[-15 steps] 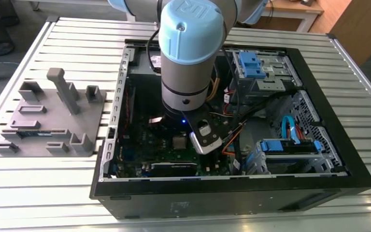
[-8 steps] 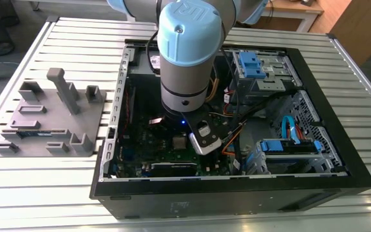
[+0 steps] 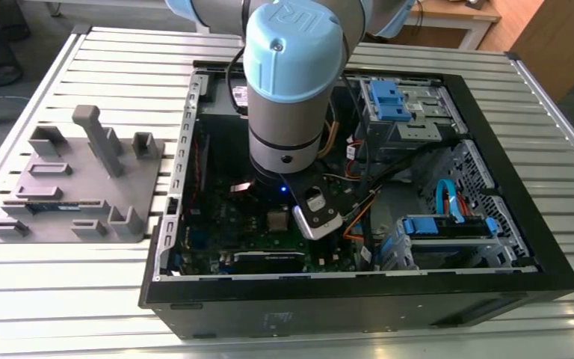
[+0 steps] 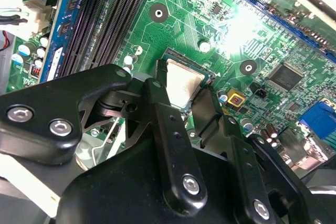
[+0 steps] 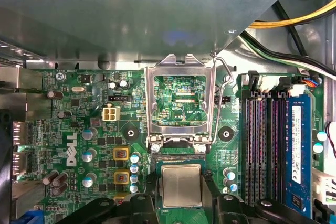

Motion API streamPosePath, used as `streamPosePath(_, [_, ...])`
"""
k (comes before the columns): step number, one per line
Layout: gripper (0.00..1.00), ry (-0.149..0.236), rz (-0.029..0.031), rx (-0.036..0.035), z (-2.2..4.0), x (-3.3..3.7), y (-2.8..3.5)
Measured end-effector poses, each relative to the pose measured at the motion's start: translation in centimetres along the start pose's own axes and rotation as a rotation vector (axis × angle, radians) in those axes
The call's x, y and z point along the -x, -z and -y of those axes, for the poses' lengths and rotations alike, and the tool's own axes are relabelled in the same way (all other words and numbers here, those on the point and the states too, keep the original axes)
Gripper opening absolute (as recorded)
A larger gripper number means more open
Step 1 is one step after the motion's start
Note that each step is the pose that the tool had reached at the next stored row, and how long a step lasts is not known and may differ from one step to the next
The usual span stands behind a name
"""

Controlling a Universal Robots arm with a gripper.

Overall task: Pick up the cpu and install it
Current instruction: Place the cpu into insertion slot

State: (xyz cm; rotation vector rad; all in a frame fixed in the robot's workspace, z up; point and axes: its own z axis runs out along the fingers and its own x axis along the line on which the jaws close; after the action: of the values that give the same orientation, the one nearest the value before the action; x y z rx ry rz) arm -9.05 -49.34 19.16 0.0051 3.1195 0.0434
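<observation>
The cpu point(image 5: 181, 184) is a small square chip with a silvery-grey top, and it lies level in the socket on the green motherboard point(image 5: 79, 129). My gripper point(image 5: 181, 195) is shut on it, one black finger against each of two opposite sides. In the second wrist view the cpu point(image 4: 184, 82) shows between the fingers point(image 4: 160, 93) of the gripper point(image 4: 185, 85). The silver socket frame point(image 5: 181, 100) stands flipped open just beyond the chip, its wire lever point(image 5: 226, 74) swung up. In the exterior view the arm point(image 3: 285, 112) reaches straight down into the open computer case point(image 3: 526, 258).
Dark memory slots point(image 5: 262, 145) and a blue memory stick with a white label point(image 5: 296, 140) run beside the socket. Yellow, black and white cables point(image 5: 294, 24) cross near the case wall. A grey parts fixture point(image 3: 68, 187) sits on the slatted table at the exterior view's left. Blue drive brackets point(image 3: 447, 224) fill the case's other side.
</observation>
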Motion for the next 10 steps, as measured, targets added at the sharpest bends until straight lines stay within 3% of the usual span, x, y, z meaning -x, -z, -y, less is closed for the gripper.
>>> streamPosePath(8, [0.46, 0.0, 0.0, -0.0001, 0.0, 0.01, 0.0])
streamPosePath(10, [0.39, 0.0, 0.0, -0.0003, 0.0, 0.01, 0.01])
